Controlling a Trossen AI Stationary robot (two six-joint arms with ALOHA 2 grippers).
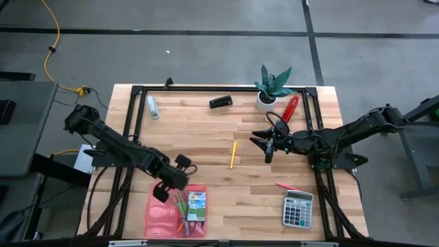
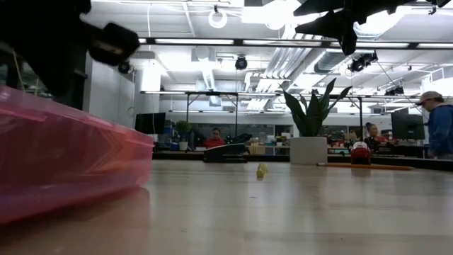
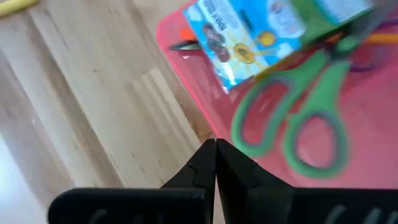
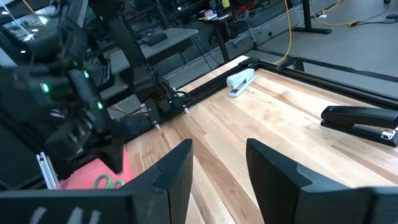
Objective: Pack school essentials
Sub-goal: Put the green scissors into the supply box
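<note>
A pink case (image 1: 163, 214) lies at the table's near edge, and it fills the left of the low view (image 2: 64, 163). In it lie green-handled scissors (image 1: 182, 204) (image 3: 298, 118) and a green-blue box (image 1: 197, 206) (image 3: 261, 34), with an orange pencil (image 3: 376, 37) under the box. My left gripper (image 1: 171, 180) (image 3: 216, 155) is shut and hangs above the case's far edge. A yellow pencil (image 1: 232, 154) (image 2: 262, 170) lies mid-table. A red pencil (image 1: 287, 186) lies beside the calculator. My right gripper (image 1: 267, 144) (image 4: 217, 168) is open, raised over the table right of the yellow pencil.
A grey calculator (image 1: 298, 208) sits near the right front corner. At the far edge stand a potted plant (image 1: 273, 86), a red oblong object (image 1: 291, 106), a black stapler (image 1: 221, 102) and a white stapler (image 1: 152, 107). Bare wood lies between the arms. People sit in the room behind.
</note>
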